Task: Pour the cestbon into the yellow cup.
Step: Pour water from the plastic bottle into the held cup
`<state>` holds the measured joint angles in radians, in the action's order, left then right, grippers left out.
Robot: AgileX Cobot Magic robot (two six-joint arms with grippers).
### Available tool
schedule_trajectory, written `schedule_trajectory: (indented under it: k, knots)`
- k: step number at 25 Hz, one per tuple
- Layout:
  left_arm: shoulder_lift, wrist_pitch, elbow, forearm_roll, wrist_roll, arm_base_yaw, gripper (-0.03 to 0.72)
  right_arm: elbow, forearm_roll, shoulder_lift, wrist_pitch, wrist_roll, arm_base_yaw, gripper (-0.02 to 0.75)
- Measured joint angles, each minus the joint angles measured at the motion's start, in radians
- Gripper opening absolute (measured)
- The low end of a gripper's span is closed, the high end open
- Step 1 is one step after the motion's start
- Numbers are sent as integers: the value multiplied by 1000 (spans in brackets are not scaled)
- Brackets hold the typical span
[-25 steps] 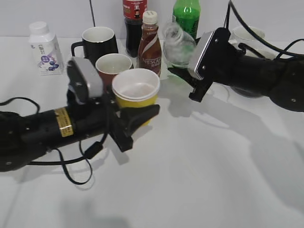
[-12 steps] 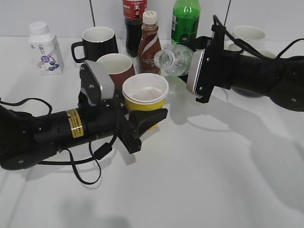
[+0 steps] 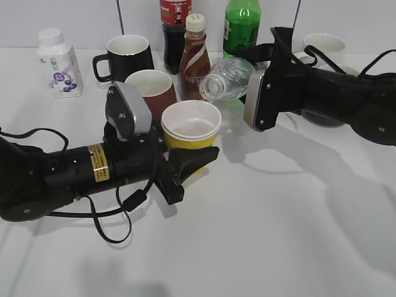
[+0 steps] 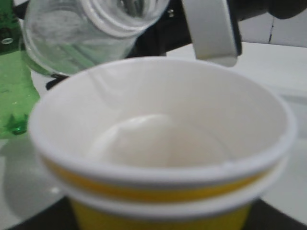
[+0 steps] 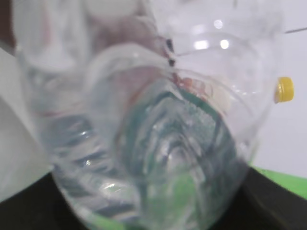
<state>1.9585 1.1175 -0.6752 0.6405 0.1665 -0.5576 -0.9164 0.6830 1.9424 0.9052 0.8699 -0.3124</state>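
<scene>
My left gripper [image 3: 185, 162] is shut on the yellow cup [image 3: 190, 127] and holds it upright near the table's middle. The cup fills the left wrist view [image 4: 158, 158], its white inside showing. My right gripper [image 3: 253, 93] is shut on the cestbon [image 3: 228, 79], the clear capless bottle, tipped on its side with its open mouth pointing left, just above and behind the cup's far rim. The bottle's mouth shows at the top of the left wrist view [image 4: 91, 33]. The bottle's ribbed body fills the right wrist view [image 5: 158, 143].
Behind the cup stand a dark red mug [image 3: 150, 90], a black mug [image 3: 127, 55], a brown Nescafe bottle [image 3: 194, 59], a cola bottle [image 3: 174, 28] and a green soda bottle [image 3: 242, 28]. A white milk bottle [image 3: 57, 62] is far left, white cups [image 3: 323, 46] far right.
My left gripper has carried the yellow cup right and a little down. My right gripper has tipped the cestbon further onto its side, mouth over the cup's rim.
</scene>
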Motion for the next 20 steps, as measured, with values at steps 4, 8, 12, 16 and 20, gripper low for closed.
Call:
schedule_trajectory:
  k: [4, 8, 12, 16, 20]
  knots:
    - [0, 0, 0, 7, 0, 0, 368, 0, -9, 0, 17, 46, 0, 468]
    - [0, -3, 0, 8, 0, 0, 368, 0, -14, 0, 29, 86, 0, 468]
    - [0, -3, 0, 12, 3, 0, 368, 0, -21, 0, 38, 120, 0, 468]
    - [0, -3, 0, 16, 9, 0, 368, 0, -42, 0, 46, 165, 0, 468]
    - [0, -3, 0, 21, 12, 0, 368, 0, -66, 0, 54, 207, 0, 468]
